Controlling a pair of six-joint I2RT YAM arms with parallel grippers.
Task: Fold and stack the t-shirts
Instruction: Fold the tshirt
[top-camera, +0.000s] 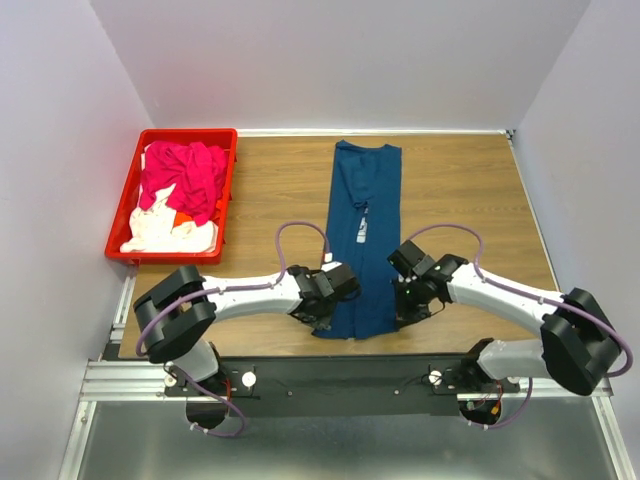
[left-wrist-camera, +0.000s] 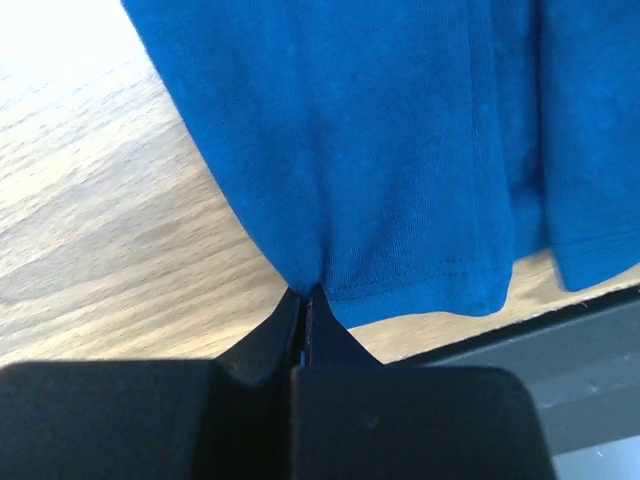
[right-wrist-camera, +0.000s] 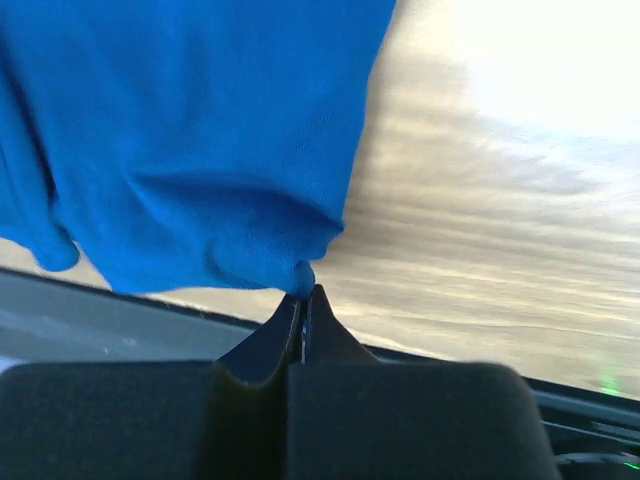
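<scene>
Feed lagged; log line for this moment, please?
left gripper: shut on navy shirt, near hem | right gripper: shut on same hem | shirt: narrow strip on table

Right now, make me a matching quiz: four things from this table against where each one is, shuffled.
1 navy t-shirt
2 pink t-shirt
3 left gripper
4 red crate

A pinching the navy shirt's near hem
B heaped in the crate
C far left corner of the table
D laid flat mid-table

Pairs: 1-D, 2-B, 3-A, 4-C

Red plastic crate (top-camera: 165, 257) on wooden table (top-camera: 470, 200), far left corner.
</scene>
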